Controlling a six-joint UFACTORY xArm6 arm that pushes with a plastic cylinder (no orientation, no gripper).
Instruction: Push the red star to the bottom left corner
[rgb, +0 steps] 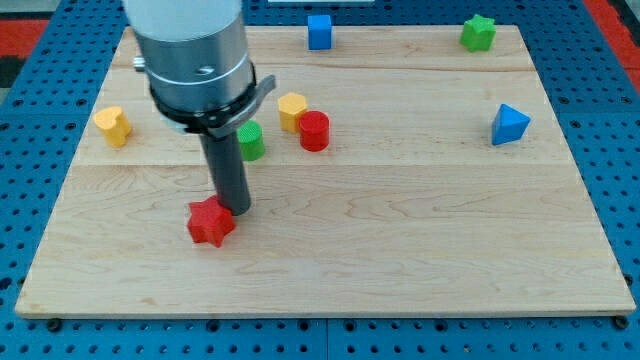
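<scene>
The arm's grey cylindrical body (192, 55) is running off the top of the frame in the upper left, so only its lower part is showing, and it is covering a patch of the board behind it. The dark rod is hanging down from it, and my tip (236, 211) is resting on the surface, touching or nearly touching the upper right edge of the red star (210, 222); whether they are truly in contact is hard to tell. There is no pincer on this arm, so nothing is being held, only a plain rod standing against the block.

The red star is lying left of centre in the lower half of the frame, well apart from the board's lower left corner. The green block (251, 141) is partly hiding behind the rod, but its shape is showing as a cylinder. Just to its right a yellow block (292, 109) and a red cylinder (314, 131) are sitting touching each other.

A yellow heart-like block (113, 125) is lying near the left edge. A blue cube (319, 31) and a green star (478, 33) are sitting along the top edge, and a blue triangle (509, 124) is lying at the right.

The pale wooden board (400, 250) is resting on a blue perforated table (30, 90), with a strip of red showing in the frame's top corners.
</scene>
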